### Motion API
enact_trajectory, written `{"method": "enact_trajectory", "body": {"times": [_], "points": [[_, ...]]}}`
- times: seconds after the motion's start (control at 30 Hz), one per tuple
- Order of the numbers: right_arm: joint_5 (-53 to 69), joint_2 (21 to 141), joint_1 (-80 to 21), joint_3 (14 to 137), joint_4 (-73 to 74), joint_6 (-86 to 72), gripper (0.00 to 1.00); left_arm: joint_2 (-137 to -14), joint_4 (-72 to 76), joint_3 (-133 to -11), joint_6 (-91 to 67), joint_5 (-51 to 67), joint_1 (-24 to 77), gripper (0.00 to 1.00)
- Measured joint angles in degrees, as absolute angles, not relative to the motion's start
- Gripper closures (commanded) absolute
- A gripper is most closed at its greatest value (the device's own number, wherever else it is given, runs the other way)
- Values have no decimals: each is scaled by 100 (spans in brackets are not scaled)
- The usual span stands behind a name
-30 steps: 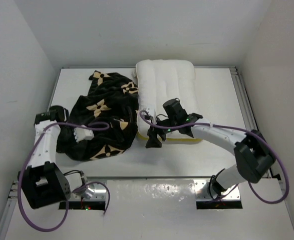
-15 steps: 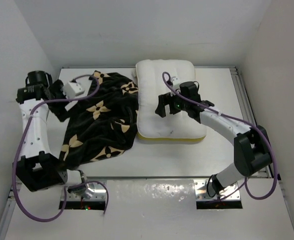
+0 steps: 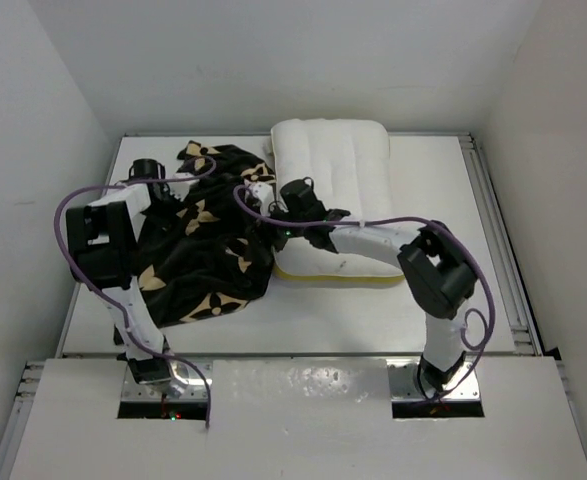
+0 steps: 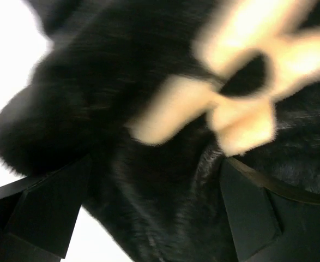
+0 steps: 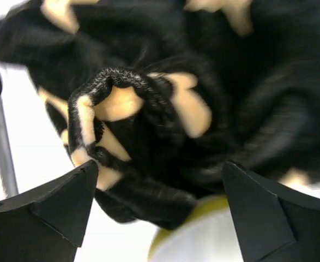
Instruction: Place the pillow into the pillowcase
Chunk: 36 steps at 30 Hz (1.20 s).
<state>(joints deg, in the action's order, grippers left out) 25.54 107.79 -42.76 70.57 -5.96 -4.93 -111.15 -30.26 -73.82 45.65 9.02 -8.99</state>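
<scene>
The white quilted pillow [image 3: 333, 185] lies at the back centre of the table, its yellow trim [image 3: 338, 277] along the near edge. The black pillowcase [image 3: 208, 265] with tan flowers is crumpled to its left and touches it. My left gripper [image 3: 161, 195] hovers over the pillowcase's far left part. In the left wrist view the left gripper [image 4: 149, 213] is open, with black fabric [image 4: 165, 180] bulging between the wide jaws. My right gripper [image 3: 270, 226] is at the seam between pillowcase and pillow. It [image 5: 160, 204] is open over a rolled fold [image 5: 121, 103] and the pillow's yellow corner [image 5: 206, 210].
White walls [image 3: 63, 90] box in the table on three sides. A metal rail [image 3: 488, 215] runs along the right edge. A purple cable [image 3: 368, 222] from the right arm drapes across the pillow. Bare white table [image 3: 323, 315] lies in front of the pillow and pillowcase.
Both grippers are still open. The left gripper swung from the table's left edge onto the pillowcase's far part. The right gripper moved left off the pillow to the pillowcase's right edge.
</scene>
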Motion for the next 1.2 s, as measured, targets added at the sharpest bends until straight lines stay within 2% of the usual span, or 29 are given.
{"method": "enact_trajectory", "body": {"times": [0.03, 0.07, 0.1, 0.13, 0.17, 0.2, 0.37, 0.5, 0.63, 0.67, 0.7, 0.77, 0.83, 0.9, 0.97, 1.0, 1.03, 1.07, 1.1, 1.13, 1.17, 1.2], "points": [[2635, 10938, -4346, 7102, -600, -491, 25, -11144, -2928, -7419, 4445, 867, -926, 11], [2707, 11043, -4410, 7116, -598, -464, 39, -11144, -2764, -7417, 4355, 777, -915, 26], [2781, 11150, -4473, 7146, -591, -478, 56, -11148, -2613, -7417, 4272, 720, -893, 58], [2840, 11253, -4528, 7188, -593, -519, 73, -11157, -2491, -7415, 4180, 672, -862, 74], [2906, 11378, -4569, 7251, -593, -600, 97, -11177, -2425, -7415, 4119, 646, -854, 98], [2956, 11502, -4609, 7323, -613, -698, 100, -11198, -2373, -7415, 4023, 613, -854, 100], [3162, 11662, -4348, 7303, -1057, -1605, 100, -11249, -2322, -7470, 3310, 604, -1219, 100], [3000, 11428, -3745, 6936, -1911, -2414, 100, -11078, -2364, -7651, 2510, 923, -2261, 100], [2523, 11185, -3162, 6810, -2482, -3133, 100, -10346, -2410, -7585, 2053, 954, -3190, 100], [2418, 11144, -3035, 6814, -2600, -3249, 100, -10110, -2392, -7529, 2001, 902, -3291, 87], [2379, 11126, -2963, 6825, -2687, -3304, 88, -9911, -2353, -7456, 1970, 829, -3323, 73], [2432, 11126, -2910, 6893, -2711, -3273, 49, -9461, -2351, -7297, 2032, 812, -3275, 43], [2589, 11126, -3013, 7000, -2600, -3103, 21, -9194, -2418, -7225, 2163, 840, -3114, 32], [2746, 11139, -3264, 7223, -2331, -2766, 13, -9043, -2545, -7190, 2383, 945, -2926, 31], [2867, 11159, -3625, 7452, -2084, -2467, 16, -8895, -2777, -7166, 2718, 1131, -2742, 34], [2908, 11174, -3791, 7529, -2038, -2397, 26, -8814, -2950, -7168, 2971, 1247, -2657, 39], [2954, 11205, -3957, 7596, -2034, -2353, 72, -8748, -3127, -7175, 3183, 1374, -2589, 64], [3020, 11262, -4112, 7655, -2058, -2349, 89, -8687, -3365, -7201, 3472, 1518, -2512, 72], [3052, 11358, -4254, 7730, -2108, -2484, 93, -8630, -3575, -7201, 3850, 1636, -2443, 75], [3052, 11498, -4359, 7802, -2174, -2628, 70, -8578, -3785, -7172, 4211, 1737, -2344, 73], [3048, 11633, -4416, 7835, -2235, -2792, 54, -8521, -3935, -7098, 4504, 1789, -2272, 67], [3046, 11824, -4442, 7843, -2349, -3022, 40, -8442, -4016, -6917, 4807, 1806, -2167, 52]]}}
